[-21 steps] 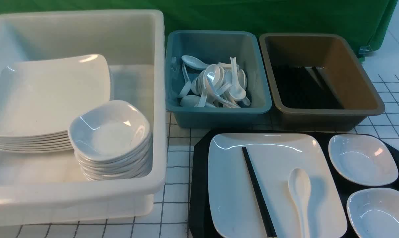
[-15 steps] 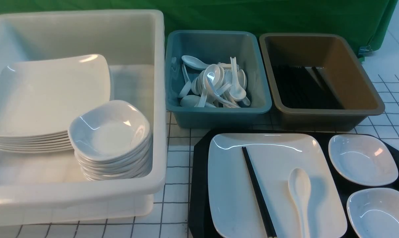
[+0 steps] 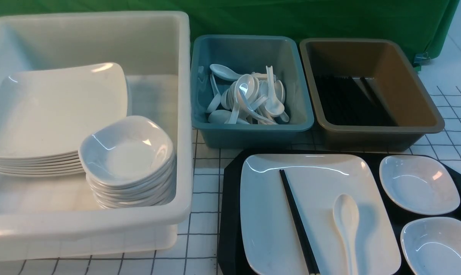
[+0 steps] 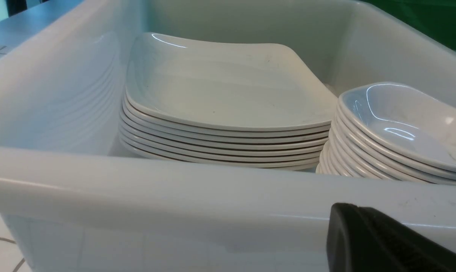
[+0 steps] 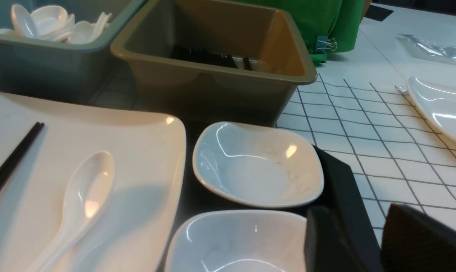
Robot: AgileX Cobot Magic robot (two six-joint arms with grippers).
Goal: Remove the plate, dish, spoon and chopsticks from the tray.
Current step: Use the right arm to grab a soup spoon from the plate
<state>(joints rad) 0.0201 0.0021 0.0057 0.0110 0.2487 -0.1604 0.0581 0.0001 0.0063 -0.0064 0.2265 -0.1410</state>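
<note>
The tray (image 3: 228, 214) lies on the gridded table (image 3: 205, 183) to the robot's right, just in front of the teal tub (image 3: 253, 126) and the brown tub (image 3: 379, 131). On its left part we see the plate (image 3: 264, 214), lying flat. The chopsticks (image 3: 297, 221) lie side by side across the plate, running from near its far edge towards the robot. The spoon (image 3: 346, 217) rests beside them on the plate, bowl upward and away from the robot. To the right of the plate, two small dishes sit directly on the tray: the far dish (image 3: 419, 185) and the near dish (image 3: 438, 244), close together.

The white tub (image 3: 184, 114) on the left holds a plate stack (image 3: 58, 110) and a dish stack (image 3: 127, 152). The teal tub contains loose spoons (image 3: 249, 95); the brown tub contains black sticks (image 3: 348, 103).

The left gripper (image 4: 364, 234) hangs outside the near wall of the white tub, fingers together and holding nothing. The right gripper (image 5: 354, 211) hangs over the tray's right edge beside the near dish. Its fingers (image 5: 326, 241) stand apart, and we see nothing between them.
</note>
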